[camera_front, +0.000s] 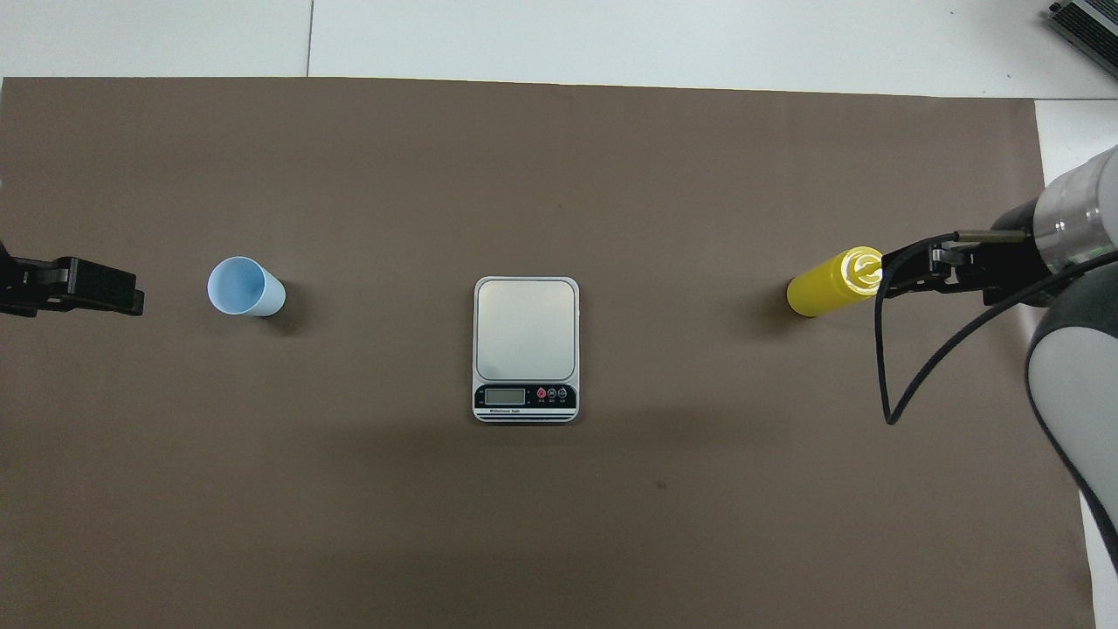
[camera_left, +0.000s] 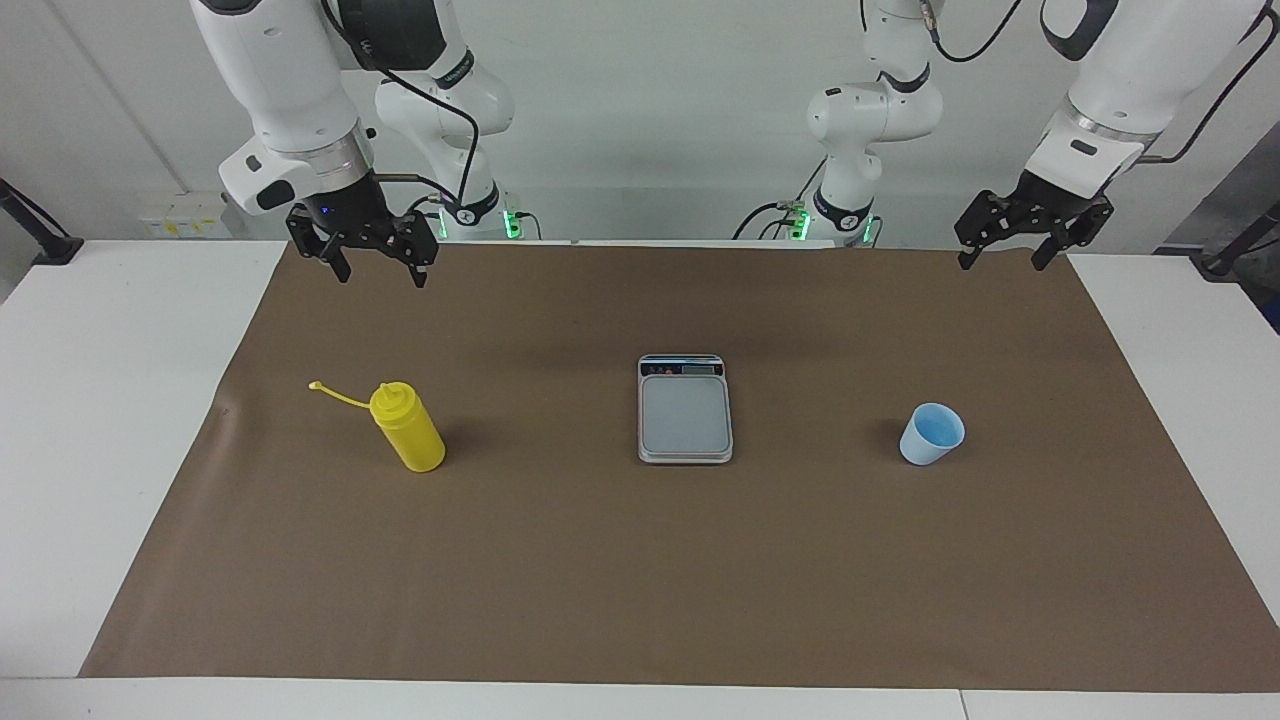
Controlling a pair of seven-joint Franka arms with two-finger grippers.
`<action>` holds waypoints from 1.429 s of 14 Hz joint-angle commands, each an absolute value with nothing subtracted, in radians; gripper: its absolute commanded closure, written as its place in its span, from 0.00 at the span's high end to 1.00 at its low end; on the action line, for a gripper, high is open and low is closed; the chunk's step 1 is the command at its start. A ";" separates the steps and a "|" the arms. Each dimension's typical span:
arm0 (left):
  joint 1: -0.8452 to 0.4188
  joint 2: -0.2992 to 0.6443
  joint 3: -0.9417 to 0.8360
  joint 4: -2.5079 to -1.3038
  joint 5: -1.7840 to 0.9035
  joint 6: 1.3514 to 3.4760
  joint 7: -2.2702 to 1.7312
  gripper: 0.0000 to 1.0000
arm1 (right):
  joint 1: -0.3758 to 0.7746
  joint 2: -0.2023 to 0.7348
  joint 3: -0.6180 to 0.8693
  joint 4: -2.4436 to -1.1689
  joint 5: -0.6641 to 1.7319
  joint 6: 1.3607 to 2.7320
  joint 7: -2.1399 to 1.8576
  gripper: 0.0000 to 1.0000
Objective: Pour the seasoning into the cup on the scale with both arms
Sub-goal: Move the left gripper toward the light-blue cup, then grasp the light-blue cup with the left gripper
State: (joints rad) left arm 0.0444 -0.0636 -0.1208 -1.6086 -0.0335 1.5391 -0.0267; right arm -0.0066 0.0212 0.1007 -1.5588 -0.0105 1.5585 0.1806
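The yellow seasoning bottle (camera_left: 408,430) stands upright on the brown mat toward the right arm's end, its cap strap sticking out; it also shows in the overhead view (camera_front: 825,284). The silver-grey scale (camera_left: 685,408) (camera_front: 526,348) lies mid-mat with a bare plate and its display strip toward the robots. The light-blue cup (camera_left: 932,434) (camera_front: 244,286) stands upright toward the left arm's end. My right gripper (camera_left: 378,262) (camera_front: 908,266) hangs open and empty, raised over the mat, well apart from the bottle. My left gripper (camera_left: 1003,250) (camera_front: 118,293) hangs open and empty over the mat's edge.
The brown mat (camera_left: 640,580) covers most of the white table (camera_left: 90,400). Bottle, scale and cup stand in one row across it, well apart from each other. A black cable (camera_front: 882,367) loops from the right arm.
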 commanded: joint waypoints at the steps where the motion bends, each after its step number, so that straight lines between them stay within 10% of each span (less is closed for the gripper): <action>1: 0.049 -0.066 -0.120 -1.606 -0.048 1.528 -0.012 1.00 | -0.021 0.002 0.103 -1.580 0.008 1.562 0.153 1.00; 20: 0.080 0.041 -0.118 -1.740 -0.049 1.804 -0.031 1.00 | -0.021 0.002 0.104 -1.580 0.008 1.562 0.153 1.00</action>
